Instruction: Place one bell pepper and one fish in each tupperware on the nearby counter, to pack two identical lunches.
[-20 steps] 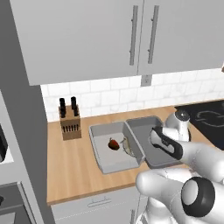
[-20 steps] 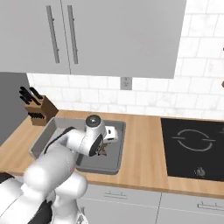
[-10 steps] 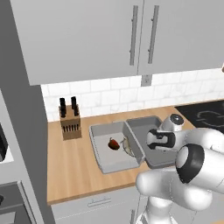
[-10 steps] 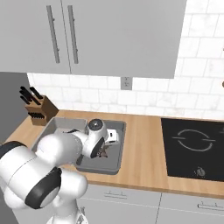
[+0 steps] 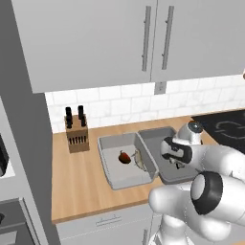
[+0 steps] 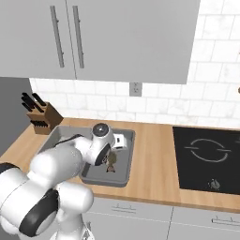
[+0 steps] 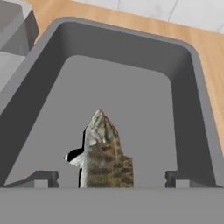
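Letting go: the gripper (image 7: 106, 181) has just spread wide over the dark tray (image 7: 201, 96); a second ago its jaws were much closer together.
Gripper now: tips stand well apart at either side of the fish (image 7: 105, 153), with clear gaps to it, so nothing is pinched.
Fish: lies on the dark tray's floor, head pointing to the far wall; in the right base view it shows just under the hand (image 6: 111, 162).
Dark tray: holds this one fish; no pepper can be seen in it.
Light tray (image 5: 111, 178): sits against the dark one's left side and holds a pepper (image 5: 124, 157), with a second fish (image 5: 138, 160) lying by its right wall.
Counter (image 5: 76, 186): both trays rest on it, right of the knife block (image 5: 76, 136).
Meaning: judged from this, the light tray's lunch looks complete and the dark tray has its fish.
Left to do: probably one pepper for the dark tray; I can't tell where the second pepper is.
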